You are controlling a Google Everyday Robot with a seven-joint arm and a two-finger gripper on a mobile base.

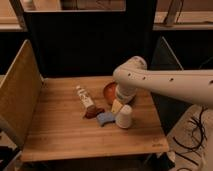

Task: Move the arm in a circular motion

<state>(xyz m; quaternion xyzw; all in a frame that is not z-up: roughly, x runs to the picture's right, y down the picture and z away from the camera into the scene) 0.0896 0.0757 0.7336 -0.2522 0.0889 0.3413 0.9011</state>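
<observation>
The arm is a thick off-white tube with small dark holes. It reaches in from the right edge over the wooden table. It bends at a bulbous joint and drops to the table's right-middle. The gripper is the pale tip below that joint, well above the table. It sits just behind a small white cup and next to a reddish-brown bowl.
A white bottle with a dark label lies left of the gripper. A brown object and a blue object lie beside the cup. A wooden side panel stands at the left. Dark panels close the back, and cables lie on the floor at right.
</observation>
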